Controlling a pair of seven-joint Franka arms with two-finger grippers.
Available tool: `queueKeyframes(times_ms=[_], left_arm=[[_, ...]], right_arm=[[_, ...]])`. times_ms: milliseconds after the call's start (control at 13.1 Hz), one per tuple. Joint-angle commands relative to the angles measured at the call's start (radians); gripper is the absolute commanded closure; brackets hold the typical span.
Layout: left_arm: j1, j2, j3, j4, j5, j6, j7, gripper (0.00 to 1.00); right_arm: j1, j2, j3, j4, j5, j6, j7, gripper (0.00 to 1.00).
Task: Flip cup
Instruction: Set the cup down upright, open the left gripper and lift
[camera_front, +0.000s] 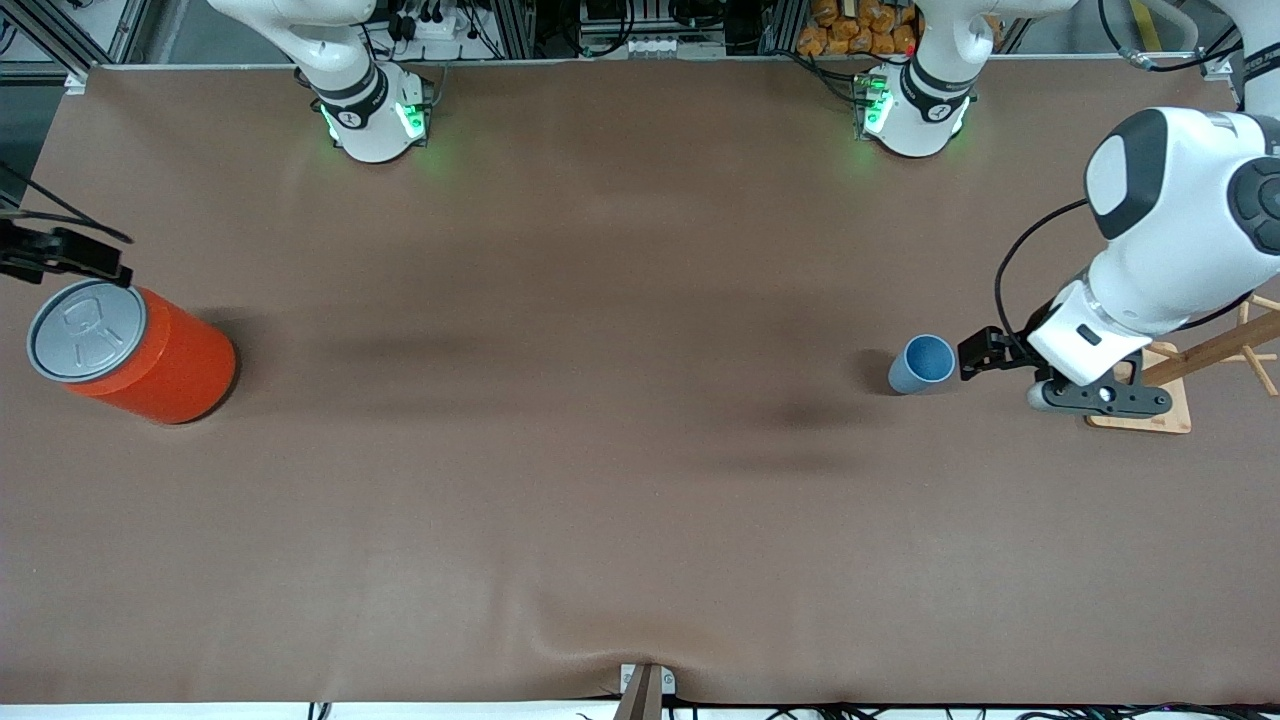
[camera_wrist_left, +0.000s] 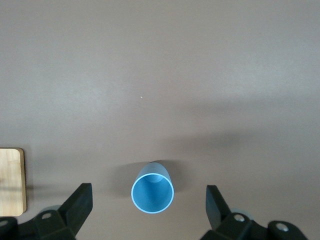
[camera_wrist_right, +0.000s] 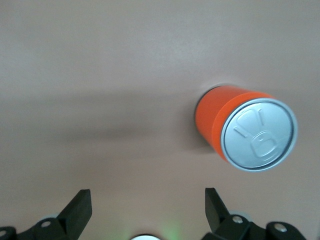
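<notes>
The small light blue cup (camera_front: 921, 364) stands upright, rim up, on the brown table toward the left arm's end. In the left wrist view the cup (camera_wrist_left: 152, 192) shows its open mouth, apart from both fingers. My left gripper (camera_front: 976, 354) is open and empty, high above the cup toward the left arm's end of the table; its own view shows the left gripper (camera_wrist_left: 148, 195) with jaws spread wide. My right gripper (camera_front: 66, 255) is open and empty over the table's right-arm end, by the orange can; the right wrist view shows the right gripper (camera_wrist_right: 148, 197) open.
A large orange-red can (camera_front: 140, 356) with a grey pull-tab lid stands at the right arm's end of the table, also in the right wrist view (camera_wrist_right: 240, 131). A wooden stand (camera_front: 1160, 392) sits under the left arm, its base edge in the left wrist view (camera_wrist_left: 11, 180).
</notes>
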Motion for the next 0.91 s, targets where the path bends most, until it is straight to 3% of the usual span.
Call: queueKeyframes(times_ms=[0, 152, 380, 685, 837], left_arm=[[0.052, 0.007, -0.06, 0.037, 0.03, -0.043, -0.015, 0.0], [0.038, -0.012, -0.052, 0.074, 0.026, -0.127, -0.018, 0.0], [0.021, -0.079, -0.017, 0.114, 0.023, -0.259, -0.021, 0.0], [0.02, -0.249, -0.021, 0.125, 0.022, -0.492, -0.07, 0.0], [0.01, -0.277, -0.021, 0.116, 0.023, -0.514, -0.083, 0.0]], right_arm=[[0.053, 0.014, -0.007, 0.021, -0.042, -0.015, 0.167, 0.0], [0.029, 0.012, -0.008, 0.024, 0.019, -0.003, 0.272, 0.0], [0.018, 0.004, -0.007, 0.024, 0.038, -0.003, 0.277, 0.0], [0.041, 0.009, -0.004, 0.034, -0.037, -0.012, 0.271, 0.0], [0.043, 0.008, -0.004, 0.052, -0.034, -0.015, 0.272, 0.0]])
